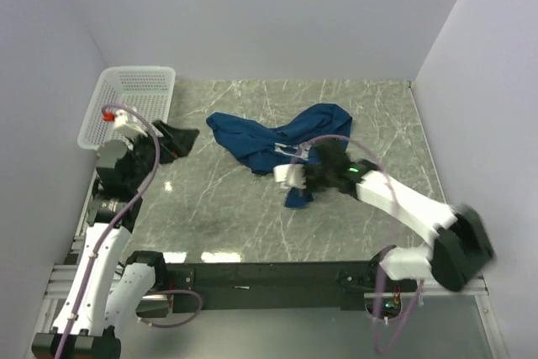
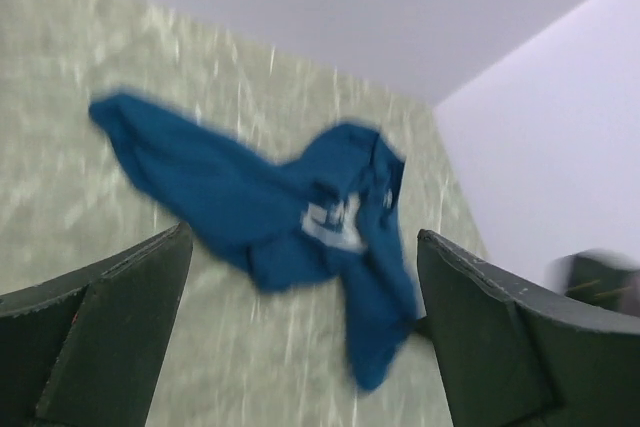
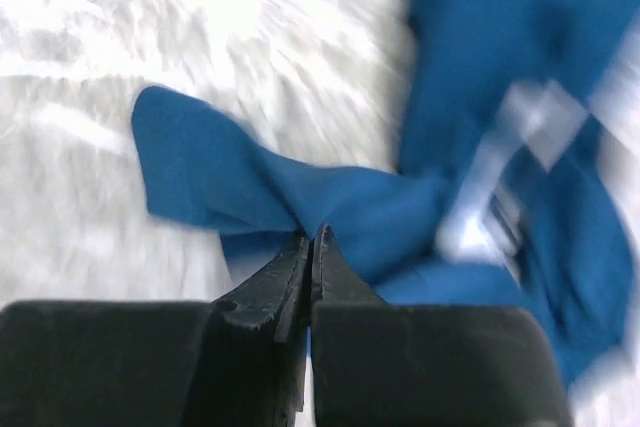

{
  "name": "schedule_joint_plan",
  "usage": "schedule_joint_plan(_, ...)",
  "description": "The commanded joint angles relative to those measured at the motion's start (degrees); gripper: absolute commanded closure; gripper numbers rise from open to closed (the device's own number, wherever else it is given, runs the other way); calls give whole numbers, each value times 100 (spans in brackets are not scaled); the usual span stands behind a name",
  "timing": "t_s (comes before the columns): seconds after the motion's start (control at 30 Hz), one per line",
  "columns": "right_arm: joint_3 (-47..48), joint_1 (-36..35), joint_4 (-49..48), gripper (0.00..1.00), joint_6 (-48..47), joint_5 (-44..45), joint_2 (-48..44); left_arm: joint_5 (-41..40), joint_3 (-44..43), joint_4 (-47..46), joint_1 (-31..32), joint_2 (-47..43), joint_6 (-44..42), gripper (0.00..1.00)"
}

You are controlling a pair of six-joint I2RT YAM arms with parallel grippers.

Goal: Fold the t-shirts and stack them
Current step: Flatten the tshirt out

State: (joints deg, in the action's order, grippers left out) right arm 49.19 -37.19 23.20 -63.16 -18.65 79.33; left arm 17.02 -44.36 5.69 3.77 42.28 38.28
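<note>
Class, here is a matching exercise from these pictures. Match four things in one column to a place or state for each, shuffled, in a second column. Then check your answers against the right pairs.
Things
1. t-shirt
2. basket
3. left gripper
4. right gripper

Places and states
A. jaws wide apart, holding nothing
B. at the far left corner of the table
C. crumpled in the middle of the table
D. shut on a fold of blue cloth

Pairs: 1-C, 2-B, 3-A, 4-D
</note>
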Motion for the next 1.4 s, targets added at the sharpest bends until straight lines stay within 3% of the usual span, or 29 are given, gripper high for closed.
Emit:
schedule_joint_plan(0.0, -417, 1000, 579, 100, 409, -375, -1856, 565, 672, 345, -25, -184, 292, 1)
schedule_joint_plan(0.13, -1357, 2853, 1168, 100, -403, 35, -3822, 1250, 1218, -77, -8, -98, 1233, 4)
schedule_joint_plan(0.17, -1890, 3562, 1230, 93, -634, 159, -4098, 1469, 1289, -164, 10, 16, 1469, 5)
schedule_joint_plan(0.23, -2420, 4305, 1012, 71, -1047, 632, -4686, 1559, 1473, -270, 193, 341, 1621, 7)
schedule_joint_plan(0.33, -2836, 5483, 450, 57, -806, 750, -4787, 1104, 1535, -245, 815, 745, 1682, 7)
schedule_joint_plan(0.4, -2468, 6220, 798, 51, -646, 84, -4620, 683, 1492, -174, 1221, 1104, 1752, 7)
schedule_joint_plan(0.43, -2310, 6389, 991, 36, -602, -206, -4445, 541, 1439, -122, 1623, 1246, 1788, 7)
schedule_joint_plan(0.47, -2056, 6478, 1498, 28, -680, -835, -4365, 409, 1387, -78, 1818, 1387, 1849, 6)
schedule_joint_plan(0.53, -1896, 6505, 1827, 18, -873, -1313, -4225, 50, 1246, 2, 2301, 1798, 1902, 7)
schedule_joint_plan(0.7, -1264, 6234, 3708, 13, -2209, -3106, -3847, -558, 1132, -305, 2944, 2433, 2086, 11)
schedule_joint_plan(0.8, -1175, 5181, 3149, 16, -958, -3697, -3600, -813, 1018, -700, 3182, 3257, 2358, 17)
schedule_joint_plan(0.83, -1218, 4813, 2851, 16, -83, -3681, -3574, -857, 991, -814, 3296, 3425, 2464, 17)
schedule_joint_plan(0.93, -1403, 4002, 1795, 16, 941, -3323, -3713, -1200, 824, -1219, 3507, 4074, 2929, 22)
schedule_joint_plan(1.0, -1447, 3817, 1424, 16, 1173, -3128, -3758, -1393, 649, -1482, 3569, 4392, 3176, 25)
schedule_joint_plan(1.1, -1421, 3798, 1634, 17, 1104, -3135, -3697, -1683, 307, -1502, 3622, 4902, 3282, 29)
schedule_joint_plan(1.27, -1482, 3798, 1486, 18, 1218, -3074, -3942, -2158, -501, -975, 3622, 5641, 2871, 58)
schedule_joint_plan(1.3, -1491, 3798, 1451, 18, 1244, -3091, -3986, -2185, -625, -869, 3613, 5799, 2721, 73)
schedule_joint_plan(1.37, -1500, 3798, 1477, 18, 1262, -3100, -4074, -2281, -854, -605, 3622, 5791, 2115, 89)
